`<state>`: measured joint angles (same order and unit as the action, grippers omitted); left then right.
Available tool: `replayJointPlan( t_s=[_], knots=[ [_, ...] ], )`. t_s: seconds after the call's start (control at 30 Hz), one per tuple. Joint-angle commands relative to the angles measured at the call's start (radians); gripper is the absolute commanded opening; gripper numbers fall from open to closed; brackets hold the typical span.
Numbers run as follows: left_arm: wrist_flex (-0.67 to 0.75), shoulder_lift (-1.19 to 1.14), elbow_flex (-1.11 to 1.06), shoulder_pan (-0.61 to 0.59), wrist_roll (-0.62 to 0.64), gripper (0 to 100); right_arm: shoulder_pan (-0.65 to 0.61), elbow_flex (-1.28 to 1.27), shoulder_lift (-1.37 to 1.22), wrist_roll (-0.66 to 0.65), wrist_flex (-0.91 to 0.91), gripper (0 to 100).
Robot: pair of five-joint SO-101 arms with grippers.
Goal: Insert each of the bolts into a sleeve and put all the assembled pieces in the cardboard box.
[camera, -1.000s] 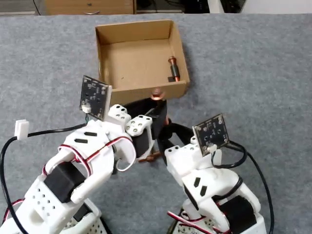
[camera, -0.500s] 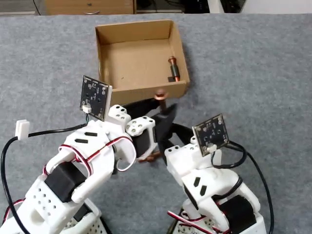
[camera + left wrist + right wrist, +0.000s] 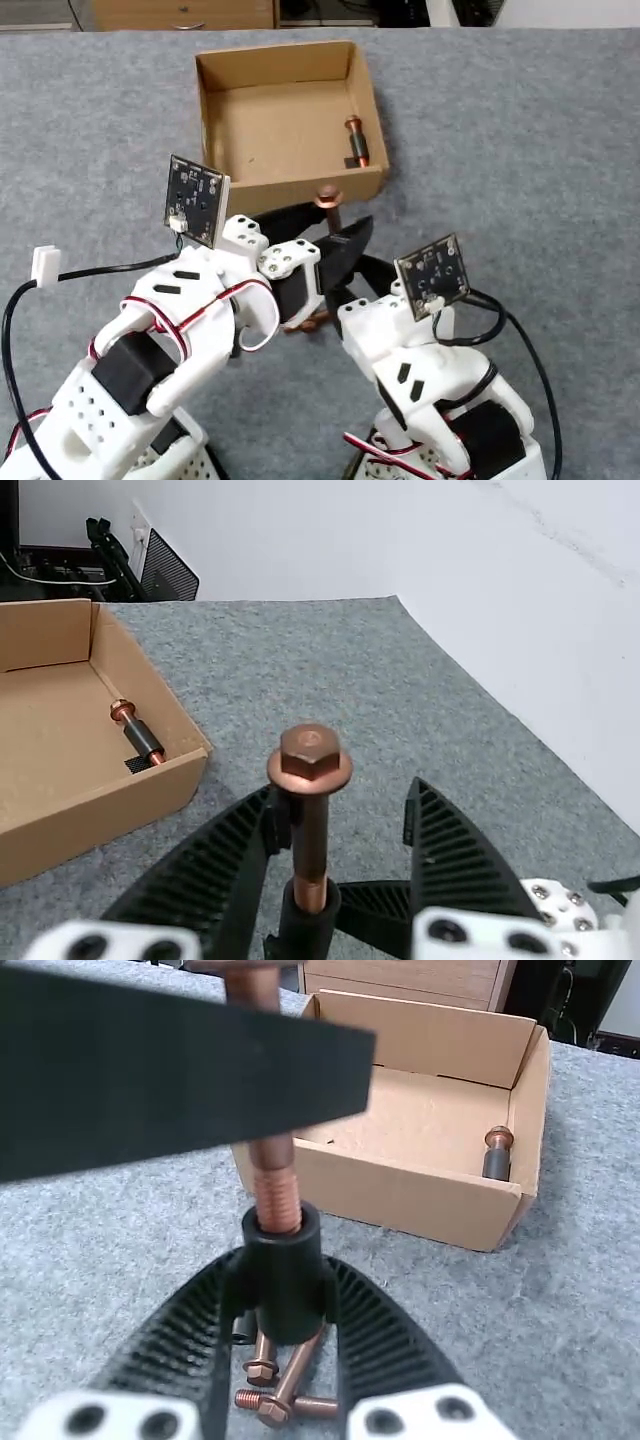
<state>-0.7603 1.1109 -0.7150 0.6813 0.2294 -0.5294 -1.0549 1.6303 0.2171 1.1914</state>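
Copper bolt [image 3: 309, 810] stands in sleeve [image 3: 283, 1272] clamped between right jaws.

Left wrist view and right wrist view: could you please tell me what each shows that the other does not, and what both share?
Left wrist view: the bolt's hexagonal head in full, the left gripper open around it. Right wrist view: loose bolts on the carpet under the right gripper, shut on the sleeve. Both: the bolt in the sleeve, and the cardboard box with one assembled piece inside.
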Motion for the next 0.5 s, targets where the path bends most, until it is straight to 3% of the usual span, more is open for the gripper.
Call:
replayJointPlan(
  t_s=[0.0, 0.47],
  knots=[
    [0.005, 0.012, 0.012, -0.009, -0.002, 19, -0.002, 0.007, 0.004, 0.009, 0.000, 0.1],
    [-0.003, 0.012, 0.078, 0.069, -0.040, 19, -0.002, 0.005, 0.004, 0.006, 0.000, 0.1]
  ],
)
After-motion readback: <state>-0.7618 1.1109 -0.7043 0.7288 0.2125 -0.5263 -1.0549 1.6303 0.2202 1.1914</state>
